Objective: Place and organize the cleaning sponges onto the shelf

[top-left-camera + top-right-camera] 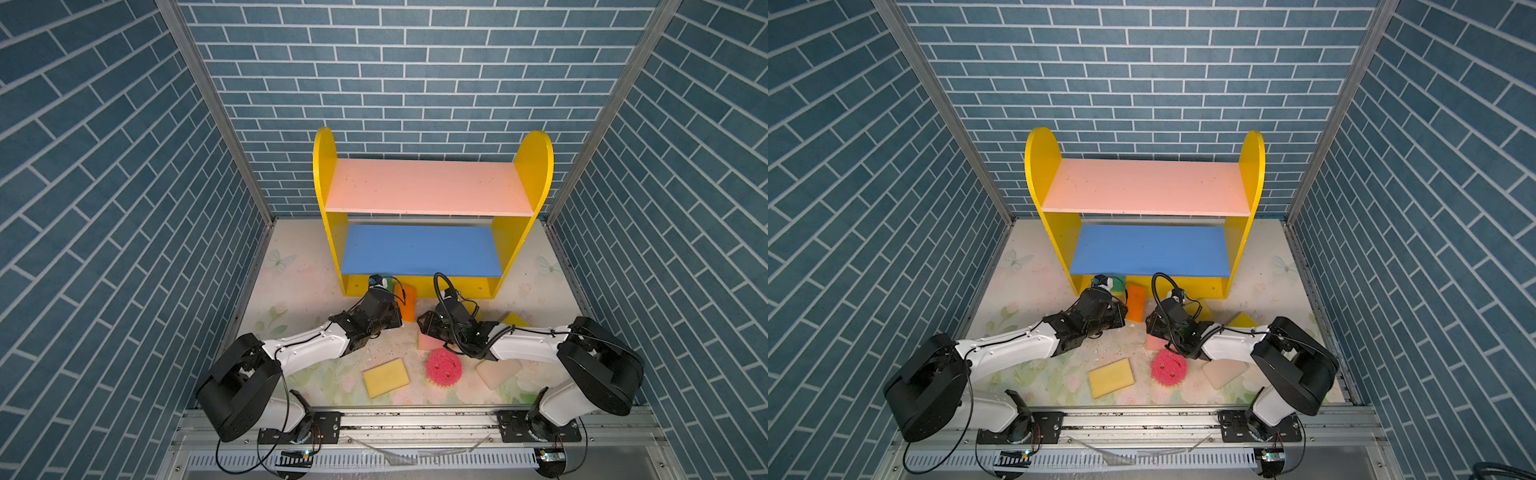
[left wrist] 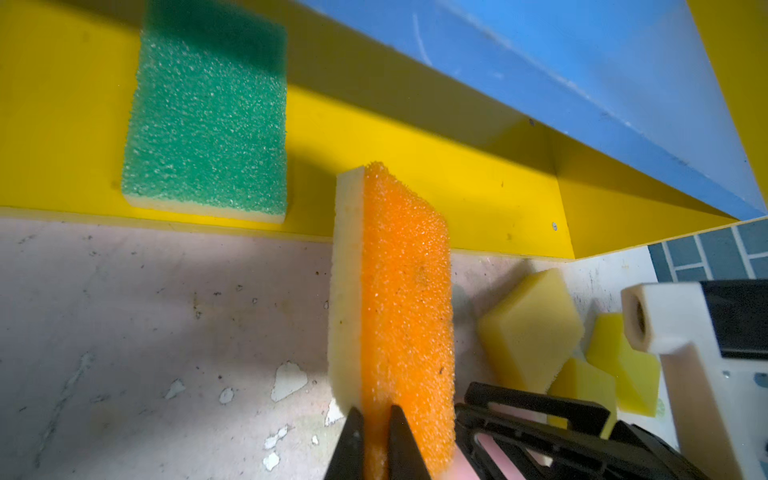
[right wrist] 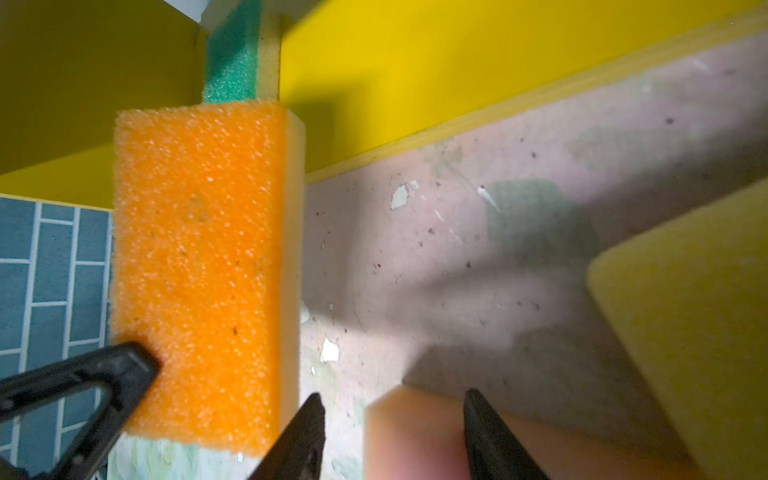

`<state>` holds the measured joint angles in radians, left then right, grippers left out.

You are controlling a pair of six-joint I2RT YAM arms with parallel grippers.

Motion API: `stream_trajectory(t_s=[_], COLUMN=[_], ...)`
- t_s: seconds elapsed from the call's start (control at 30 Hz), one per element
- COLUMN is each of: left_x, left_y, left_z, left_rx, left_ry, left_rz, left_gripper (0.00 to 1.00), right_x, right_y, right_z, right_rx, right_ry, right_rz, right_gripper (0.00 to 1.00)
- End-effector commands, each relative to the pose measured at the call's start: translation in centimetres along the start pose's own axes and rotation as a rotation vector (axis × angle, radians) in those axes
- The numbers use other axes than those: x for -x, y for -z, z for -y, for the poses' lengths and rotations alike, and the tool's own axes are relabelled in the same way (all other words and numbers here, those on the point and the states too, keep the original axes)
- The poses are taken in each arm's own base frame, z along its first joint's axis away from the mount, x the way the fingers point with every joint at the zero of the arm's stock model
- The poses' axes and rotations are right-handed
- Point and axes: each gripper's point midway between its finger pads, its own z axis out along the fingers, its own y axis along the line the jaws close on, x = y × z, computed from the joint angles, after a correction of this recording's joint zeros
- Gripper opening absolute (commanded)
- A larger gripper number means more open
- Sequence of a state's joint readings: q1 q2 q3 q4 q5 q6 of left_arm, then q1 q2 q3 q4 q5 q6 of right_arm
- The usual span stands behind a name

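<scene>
My left gripper (image 2: 374,411) is shut on an orange sponge (image 2: 405,299), held on edge just in front of the shelf's yellow base (image 2: 457,174). A green sponge (image 2: 208,124) lies flat on that base. The shelf (image 1: 424,187) has a bare pink upper board and a bare blue middle board (image 1: 419,251). My right gripper (image 3: 394,392) is open right beside the orange sponge (image 1: 408,305), and the corner of a pink sponge (image 3: 415,440) lies on the table between its jaws. A round pink smiley sponge (image 1: 443,368), a yellow sponge (image 1: 385,377) and a cream sponge (image 1: 496,372) lie near the front.
More yellow sponges (image 2: 530,328) lie on the floral table right of the grippers, one (image 1: 515,319) showing past the right arm. Blue brick walls close in the sides and the back. A metal rail (image 1: 415,419) runs along the front edge.
</scene>
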<state>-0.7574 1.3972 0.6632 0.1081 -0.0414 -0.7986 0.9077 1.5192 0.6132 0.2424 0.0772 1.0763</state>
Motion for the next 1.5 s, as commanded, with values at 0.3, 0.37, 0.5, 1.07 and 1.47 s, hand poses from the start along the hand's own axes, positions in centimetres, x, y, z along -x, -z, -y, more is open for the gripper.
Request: stream_trajectory(t_s=[0.3, 0.37, 0.5, 1.07, 1.47], left_x=[0.1, 0.1, 0.1, 0.1, -0.9], left_y=[-0.1, -0.3, -0.6, -0.4, -0.5], left_z=[-0.6, -0.5, -0.3, 0.2, -0.5], left_rx=[0.021, 0.019, 0.009, -0.028, -0.031], left_ry=[-0.012, -0.010, -0.002, 0.053, 0.095], left_rz=[0.008, 0.008, 0.009, 0.015, 0.001], left_gripper=[0.13, 0.13, 0.13, 0.13, 0.13], right_x=[2.7, 3.3, 4.1, 0.2, 0.5], right_y=[4.2, 4.4, 4.2, -1.1, -0.9], right_z=[5.8, 4.9, 1.4, -6.8, -8.4], right_rx=[-0.211, -0.205, -0.128, 0.193, 0.289], right_ry=[0.028, 0.044, 0.064, 0.003, -0.033], right_rz=[0.096, 0.101, 0.102, -0.015, 0.012], right_gripper=[0.56, 0.55, 0.53, 0.47, 0.36])
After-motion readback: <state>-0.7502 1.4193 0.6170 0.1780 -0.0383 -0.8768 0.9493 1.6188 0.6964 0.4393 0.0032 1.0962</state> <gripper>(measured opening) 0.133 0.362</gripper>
